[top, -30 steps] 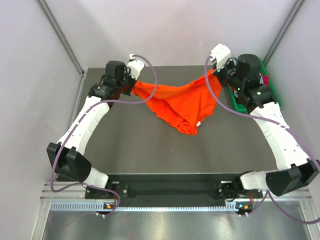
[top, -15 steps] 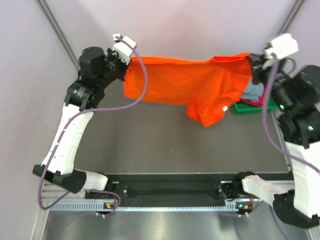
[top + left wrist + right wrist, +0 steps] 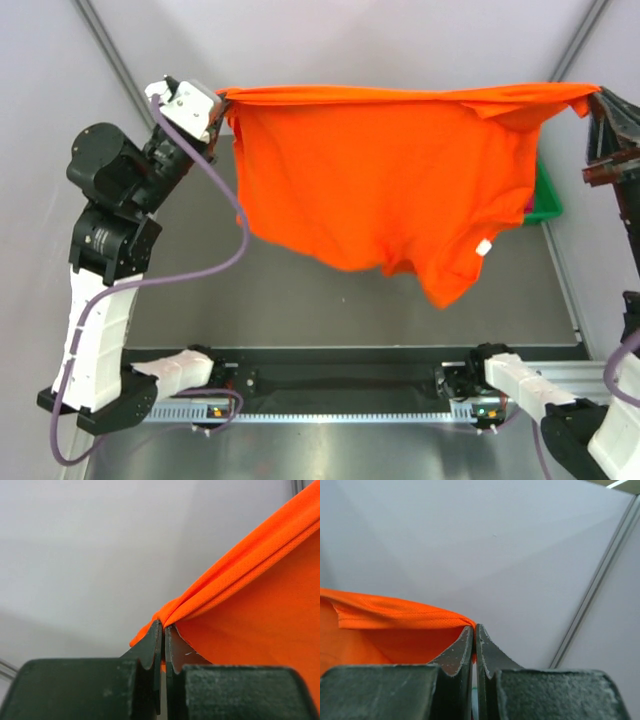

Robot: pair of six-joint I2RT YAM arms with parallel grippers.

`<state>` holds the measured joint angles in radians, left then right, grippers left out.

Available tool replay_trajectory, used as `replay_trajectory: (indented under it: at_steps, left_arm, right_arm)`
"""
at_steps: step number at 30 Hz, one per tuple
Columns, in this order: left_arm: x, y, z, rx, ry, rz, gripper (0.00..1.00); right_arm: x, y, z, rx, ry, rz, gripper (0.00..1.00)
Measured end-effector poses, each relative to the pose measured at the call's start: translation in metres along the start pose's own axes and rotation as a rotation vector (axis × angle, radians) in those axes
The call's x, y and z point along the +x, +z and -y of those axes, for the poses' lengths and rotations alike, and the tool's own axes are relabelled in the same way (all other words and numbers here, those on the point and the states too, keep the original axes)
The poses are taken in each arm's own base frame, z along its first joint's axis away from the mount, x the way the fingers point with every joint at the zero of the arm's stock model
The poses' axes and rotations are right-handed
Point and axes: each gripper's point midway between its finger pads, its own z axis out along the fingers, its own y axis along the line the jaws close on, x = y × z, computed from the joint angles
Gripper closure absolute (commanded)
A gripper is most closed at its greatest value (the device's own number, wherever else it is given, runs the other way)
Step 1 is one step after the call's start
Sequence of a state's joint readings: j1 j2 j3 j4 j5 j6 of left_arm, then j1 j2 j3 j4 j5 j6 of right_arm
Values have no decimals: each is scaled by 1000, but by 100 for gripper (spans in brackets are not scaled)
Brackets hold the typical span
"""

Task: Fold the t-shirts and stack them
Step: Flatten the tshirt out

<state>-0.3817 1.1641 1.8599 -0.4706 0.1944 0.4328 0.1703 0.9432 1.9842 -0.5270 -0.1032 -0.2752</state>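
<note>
T-shirt [image 3: 380, 170], bright orange, hangs spread out high over the tabletop [image 3: 300, 290]. The left gripper [image 3: 163, 630] pinches one top corner tight, and the right gripper [image 3: 474, 630] pinches the other top corner tight.

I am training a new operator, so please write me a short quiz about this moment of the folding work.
1. True or false: the orange t-shirt is already folded.
2. Which fingers pinch its top edge? A) left fingers only; B) right fingers only; C) both.
3. What colour is the tray that shows past the shirt's right side?
Key: 1 false, it hangs spread out in the air; 2 C; 3 green.
</note>
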Motion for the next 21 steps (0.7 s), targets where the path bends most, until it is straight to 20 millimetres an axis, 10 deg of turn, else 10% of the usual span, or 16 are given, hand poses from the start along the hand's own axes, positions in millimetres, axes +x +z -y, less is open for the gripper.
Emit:
replay_trajectory:
  at_steps: [6,14,21]
  left_arm:
    - [70,9,26,55,-27,-155,100]
    - [291,4,100,182,-69,-644,100]
    - [414,14,119,223,-117,-884,100]
  right_arm:
    - [88,21,-30,-78,73,-187,100]
    - [283,64,-84,-197,135,-550,100]
    - [456,97,-133,-285,186,-822,100]
